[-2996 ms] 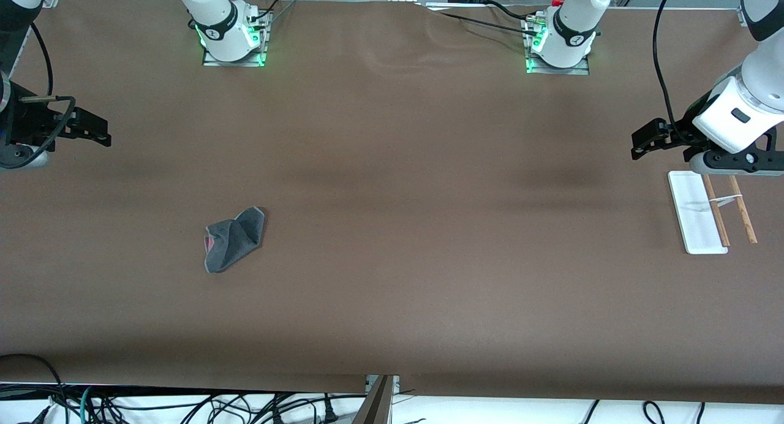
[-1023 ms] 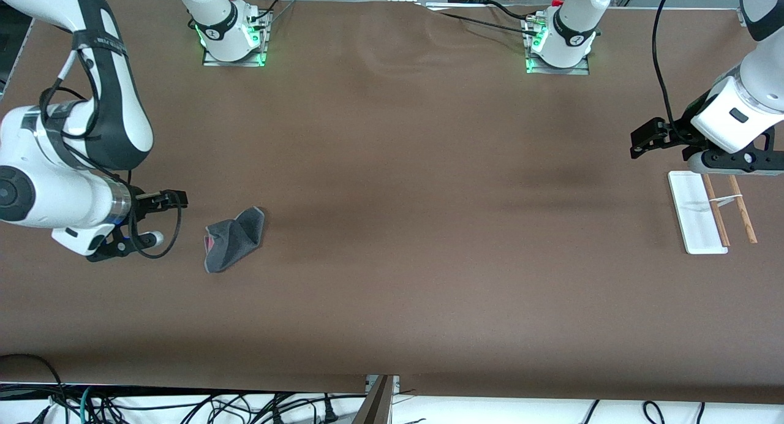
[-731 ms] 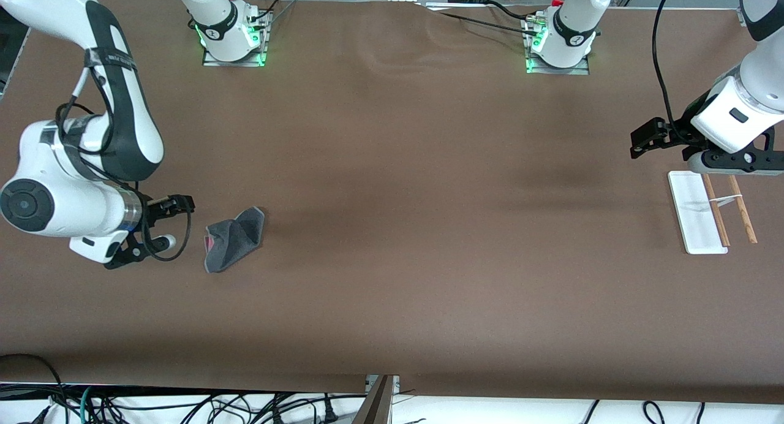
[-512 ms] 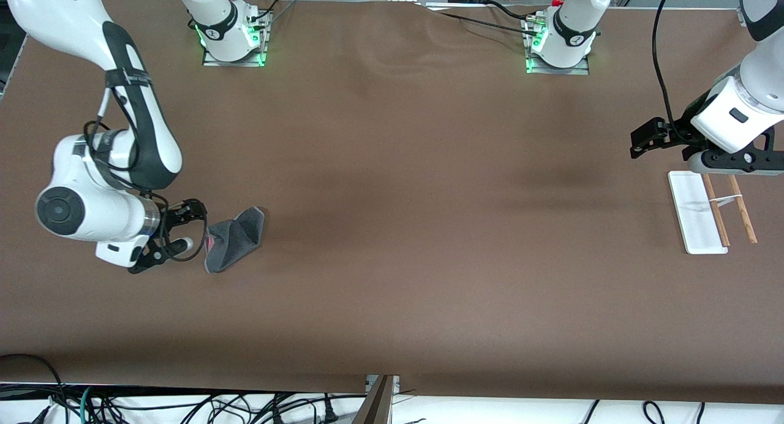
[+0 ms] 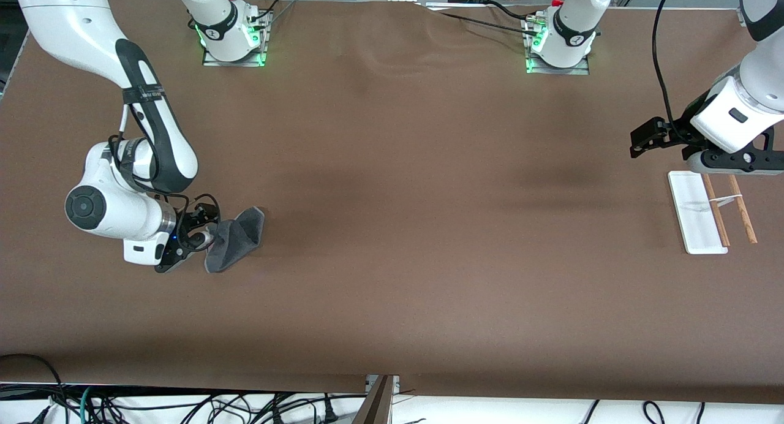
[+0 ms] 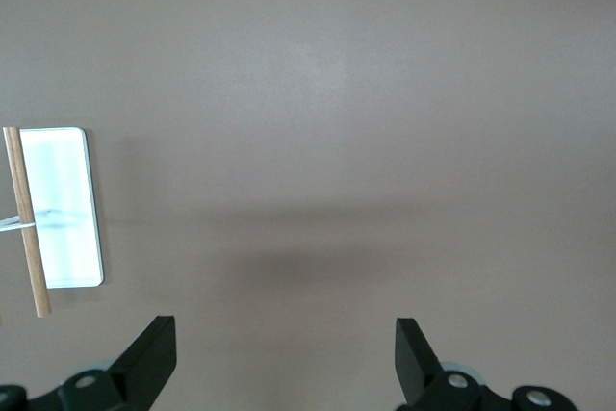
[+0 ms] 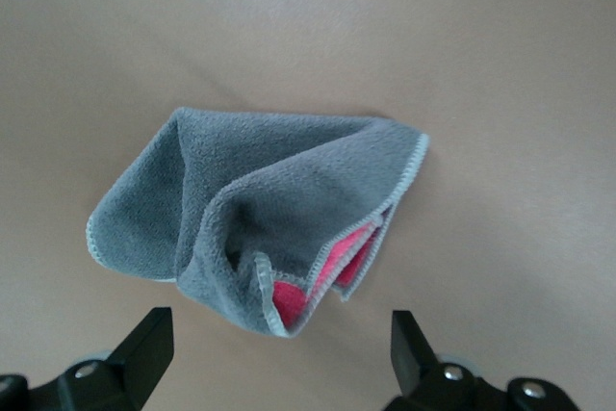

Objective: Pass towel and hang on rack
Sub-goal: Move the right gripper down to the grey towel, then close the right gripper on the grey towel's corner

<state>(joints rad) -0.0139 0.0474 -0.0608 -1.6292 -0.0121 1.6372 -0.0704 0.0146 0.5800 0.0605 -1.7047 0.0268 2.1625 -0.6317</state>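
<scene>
The towel is a crumpled dark grey cloth with a pink underside, lying on the table toward the right arm's end. It fills the middle of the right wrist view. My right gripper is open and empty, low over the table right beside the towel's edge. The rack has a flat white base and two thin wooden rods, and it lies toward the left arm's end. Its base shows in the left wrist view. My left gripper is open and empty, hovering beside the rack.
The brown table cloth covers the whole table. The two arm bases stand along the edge farthest from the front camera. Cables hang below the table's near edge.
My right arm has swung in from the table's end and brought its open gripper down beside the towel. The towel, the rack and my left arm have not moved.
</scene>
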